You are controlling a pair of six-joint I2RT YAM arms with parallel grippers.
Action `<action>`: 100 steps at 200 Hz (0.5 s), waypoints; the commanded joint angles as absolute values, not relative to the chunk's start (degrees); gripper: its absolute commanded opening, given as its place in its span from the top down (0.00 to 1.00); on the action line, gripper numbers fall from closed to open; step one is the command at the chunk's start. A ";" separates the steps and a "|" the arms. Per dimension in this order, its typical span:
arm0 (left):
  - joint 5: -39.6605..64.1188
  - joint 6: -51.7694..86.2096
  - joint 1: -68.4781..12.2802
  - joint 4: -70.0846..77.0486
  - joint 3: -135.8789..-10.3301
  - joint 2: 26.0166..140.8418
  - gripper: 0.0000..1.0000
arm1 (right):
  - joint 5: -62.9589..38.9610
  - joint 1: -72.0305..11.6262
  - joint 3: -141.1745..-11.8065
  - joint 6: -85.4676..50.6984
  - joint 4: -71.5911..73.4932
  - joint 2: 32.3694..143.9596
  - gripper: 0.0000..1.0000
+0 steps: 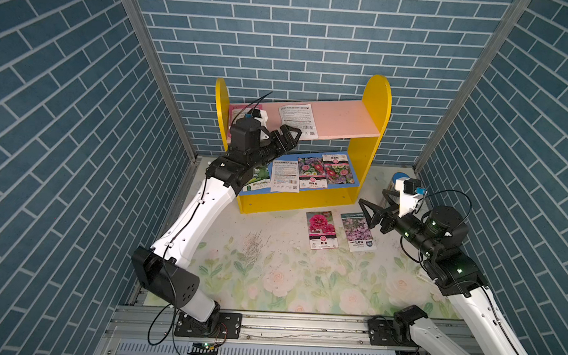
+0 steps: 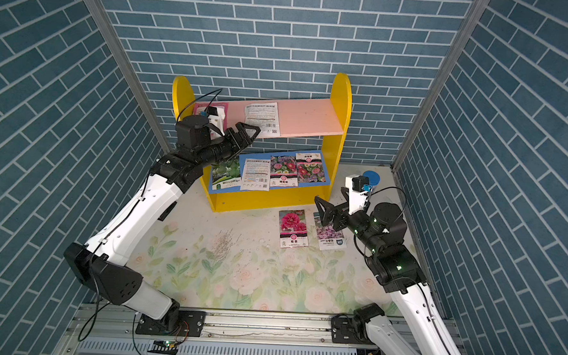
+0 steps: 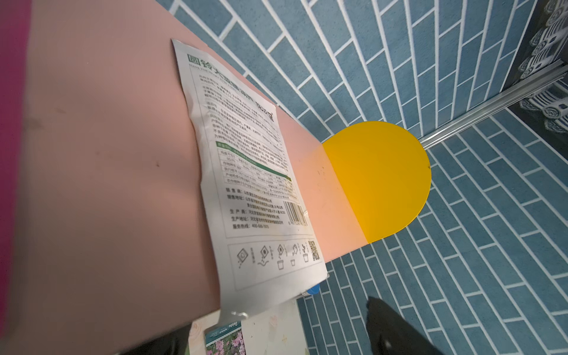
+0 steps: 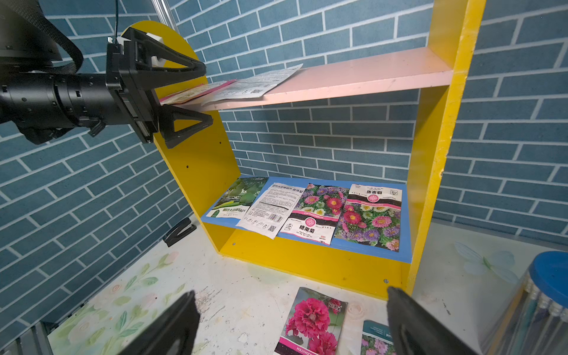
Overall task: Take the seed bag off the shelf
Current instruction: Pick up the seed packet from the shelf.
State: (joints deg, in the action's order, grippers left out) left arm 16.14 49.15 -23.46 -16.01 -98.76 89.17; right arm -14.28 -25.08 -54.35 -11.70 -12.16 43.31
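Right now my left gripper [image 4: 207,93], jaws spread wide and empty, straddles the front edge of the pink upper board [image 1: 345,121] of the shelf [image 1: 376,99], and the white seed bag [image 1: 297,120] lies flat just beside it toward the board's middle, long axis front-to-back, near end overhanging.

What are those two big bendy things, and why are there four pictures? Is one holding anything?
They are two robot arms. Two pictures look down from above; two come from cameras on the arms' wrists. The left gripper stands open around the front edge of the pink board of the shelf, at a corner of the white seed bag, not closed yet. The right gripper hangs open and empty. Four packets lie on the blue board, two flower packets on the table.
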 commanded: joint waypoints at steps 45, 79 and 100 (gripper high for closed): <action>15.28 51.72 -22.16 -13.74 -101.41 91.56 0.11 | -13.12 -25.31 -54.47 -11.10 -13.54 42.72 0.03; 15.26 52.95 -22.05 -13.19 -101.50 92.64 0.12 | -12.83 -25.31 -55.01 -10.63 -13.88 43.20 0.03; 14.68 53.43 -21.91 -13.36 -101.51 92.99 0.14 | -12.85 -25.31 -54.95 -10.63 -13.63 43.57 0.03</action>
